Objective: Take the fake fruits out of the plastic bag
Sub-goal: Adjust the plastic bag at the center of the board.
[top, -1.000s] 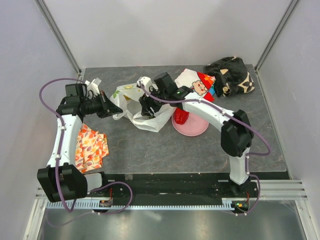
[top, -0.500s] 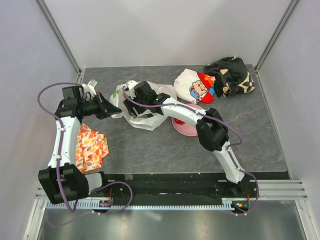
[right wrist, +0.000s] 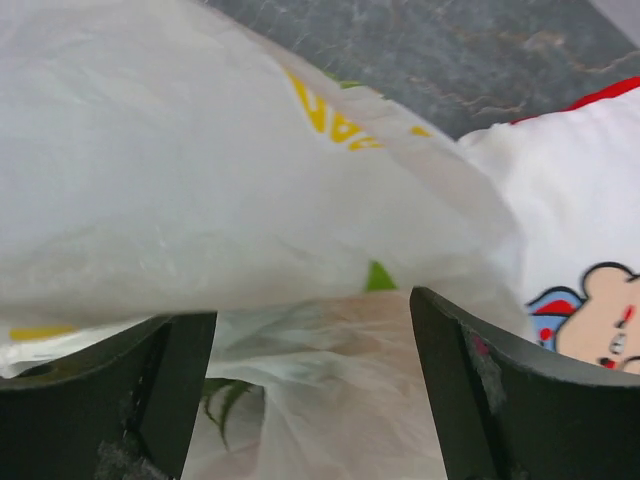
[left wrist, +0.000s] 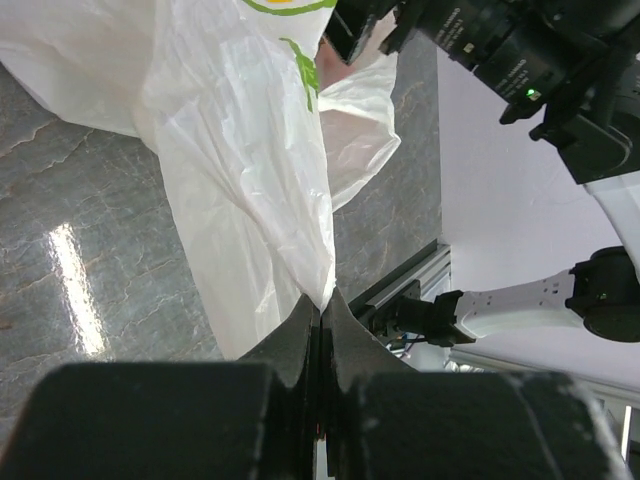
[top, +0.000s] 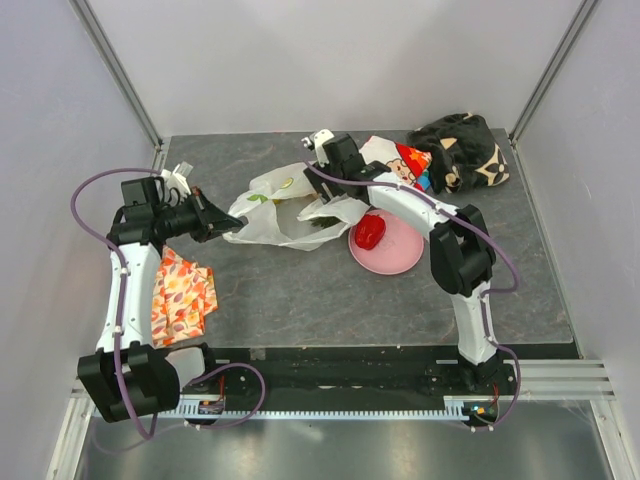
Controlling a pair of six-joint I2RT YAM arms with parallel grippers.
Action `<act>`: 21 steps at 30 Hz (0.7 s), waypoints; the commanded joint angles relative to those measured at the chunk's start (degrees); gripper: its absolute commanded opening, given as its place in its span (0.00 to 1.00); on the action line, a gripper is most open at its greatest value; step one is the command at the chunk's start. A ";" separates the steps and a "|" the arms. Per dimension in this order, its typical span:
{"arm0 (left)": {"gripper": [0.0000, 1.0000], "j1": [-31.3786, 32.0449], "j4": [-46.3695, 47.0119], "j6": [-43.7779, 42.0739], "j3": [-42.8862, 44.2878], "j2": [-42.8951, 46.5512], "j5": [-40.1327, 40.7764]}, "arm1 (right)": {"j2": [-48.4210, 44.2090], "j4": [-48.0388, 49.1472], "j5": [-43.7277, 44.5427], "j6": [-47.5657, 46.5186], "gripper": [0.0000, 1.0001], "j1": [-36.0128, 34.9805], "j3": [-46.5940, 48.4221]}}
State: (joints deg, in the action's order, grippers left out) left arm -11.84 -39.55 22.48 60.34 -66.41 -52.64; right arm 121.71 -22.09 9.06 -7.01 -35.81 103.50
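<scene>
The plastic bag lies crumpled mid-table, white with yellow and green prints. My left gripper is shut on the bag's left end; its wrist view shows the film pinched at the closed tips. My right gripper is open just above the bag's far right part, with bag film between and under its jaws. Green leaves show through the film, like a pineapple crown; dark green shows at the bag's mouth. A shiny red fruit sits on the pink plate. Other fruits are hidden.
A white cloth with a cartoon bear lies behind the plate, close to my right gripper. A dark patterned cloth is at the back right. An orange patterned cloth lies at the left edge.
My right gripper swung left across the bag, then back to its far right side. The bag is now stretched out wider. The left gripper kept its hold and barely moved.
</scene>
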 commanded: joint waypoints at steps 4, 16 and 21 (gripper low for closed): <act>0.02 -0.38 1.32 0.72 -0.04 1.37 -1.94 | -5.17 -1.20 -1.06 -5.99 0.86 -0.39 -0.32; 0.02 -0.29 1.41 1.07 0.13 1.64 -2.11 | -15.88 -8.32 -25.15 -19.44 0.84 -4.78 2.15; 0.01 -0.29 1.58 1.07 0.31 1.64 -1.94 | -14.49 -16.05 -24.53 -24.72 0.84 -6.73 0.38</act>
State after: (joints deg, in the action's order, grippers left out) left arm -11.88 -39.35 22.48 60.34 -65.84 -53.06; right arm 106.87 -31.73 -12.25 -25.87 -41.21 105.03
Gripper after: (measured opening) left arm 0.026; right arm 0.837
